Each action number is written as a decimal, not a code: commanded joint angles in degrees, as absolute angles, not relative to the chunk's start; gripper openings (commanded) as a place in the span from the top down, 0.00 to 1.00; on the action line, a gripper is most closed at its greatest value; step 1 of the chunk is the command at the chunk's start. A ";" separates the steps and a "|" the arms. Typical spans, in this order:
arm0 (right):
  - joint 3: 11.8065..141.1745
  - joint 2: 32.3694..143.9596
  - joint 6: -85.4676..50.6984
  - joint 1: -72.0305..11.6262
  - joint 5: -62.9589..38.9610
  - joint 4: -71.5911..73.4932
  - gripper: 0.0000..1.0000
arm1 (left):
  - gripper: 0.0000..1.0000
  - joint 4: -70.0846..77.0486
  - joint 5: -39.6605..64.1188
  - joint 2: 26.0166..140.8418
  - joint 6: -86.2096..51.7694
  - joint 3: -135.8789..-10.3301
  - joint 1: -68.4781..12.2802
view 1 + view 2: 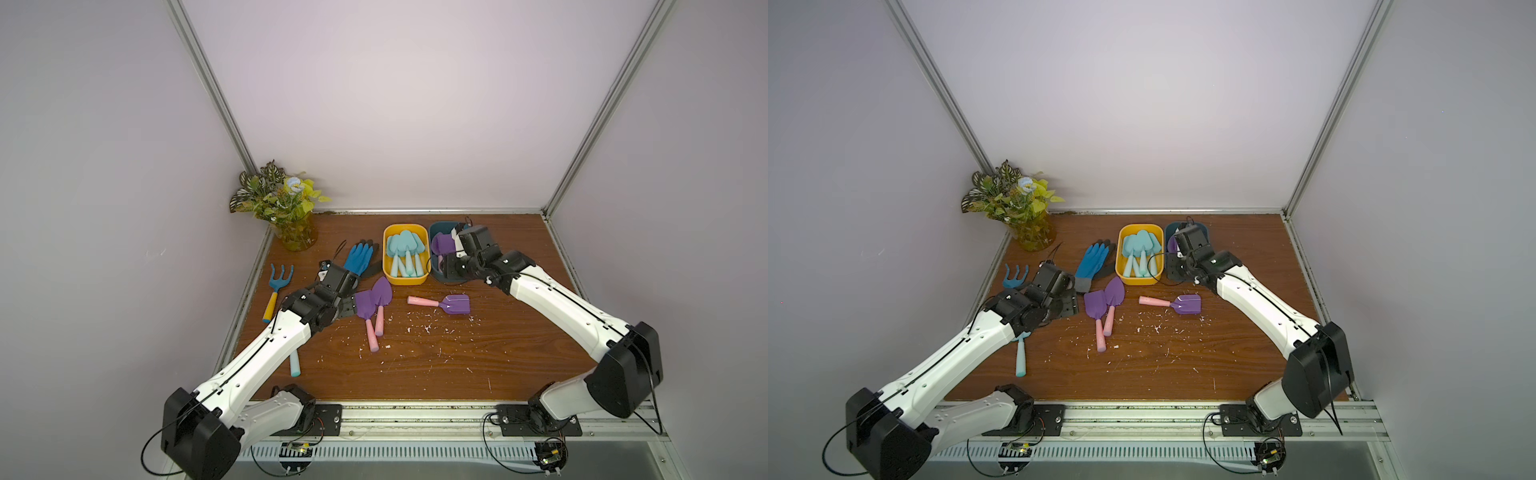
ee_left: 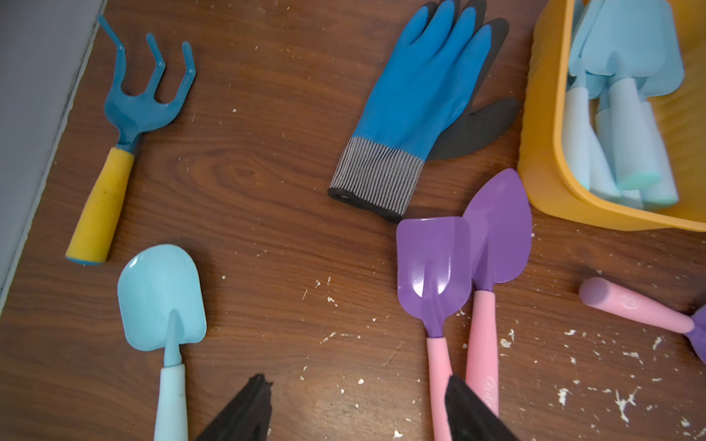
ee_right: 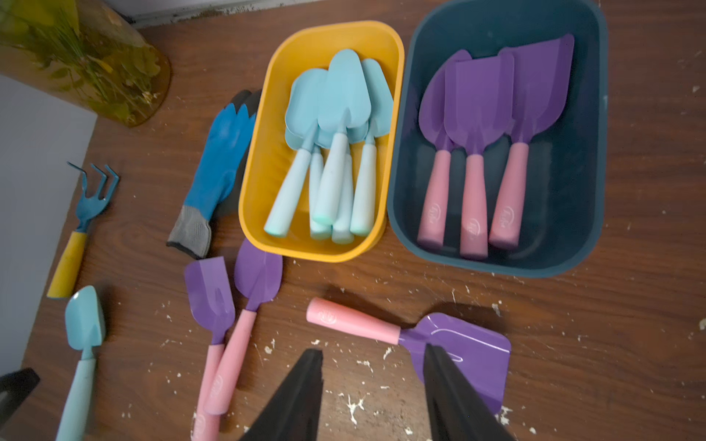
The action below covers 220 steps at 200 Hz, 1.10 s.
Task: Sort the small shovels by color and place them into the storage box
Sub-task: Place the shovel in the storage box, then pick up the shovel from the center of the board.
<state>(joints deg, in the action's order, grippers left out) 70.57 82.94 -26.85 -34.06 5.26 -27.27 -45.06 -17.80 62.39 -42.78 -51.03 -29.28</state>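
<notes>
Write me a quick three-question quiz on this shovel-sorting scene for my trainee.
1. True or false: the dark blue plastic box holds three purple-bladed, pink-handled plastic shovels.
2. How many loose purple shovels lie on the brown wooden table? A one, B three, C five.
3. Which container holds the pale aqua plastic shovels?
Key: 1 true; 2 B; 3 the yellow plastic box.
</notes>
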 commanded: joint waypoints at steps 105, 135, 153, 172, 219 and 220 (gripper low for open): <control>58.01 72.56 -21.52 -33.28 4.03 -18.19 0.51 | 0.26 -44.26 -18.10 65.80 -51.03 -42.87 -31.64; 54.68 70.86 -21.31 -33.22 4.26 -16.99 0.51 | 0.26 -36.56 -12.31 66.92 -50.49 -39.88 -34.06; 53.74 70.61 -20.92 -33.22 3.90 -16.96 0.51 | 0.26 -32.79 -9.50 67.88 -51.54 -37.72 -34.71; 53.54 70.34 -20.43 -33.21 3.95 -17.25 0.50 | 0.26 -30.88 -8.69 68.96 -52.03 -36.74 -34.72; 53.82 70.07 -19.61 -33.00 4.49 -17.67 0.50 | 0.26 -27.94 -7.85 72.32 -51.51 -38.16 -34.83; 53.81 70.10 -19.60 -33.02 4.49 -17.67 0.50 | 0.26 -27.86 -7.84 72.32 -51.46 -38.15 -34.82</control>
<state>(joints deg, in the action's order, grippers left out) 53.28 71.96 -20.88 -33.28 4.21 -19.03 -30.50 -9.02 70.91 -51.24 -36.91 -34.30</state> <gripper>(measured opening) 0.499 0.741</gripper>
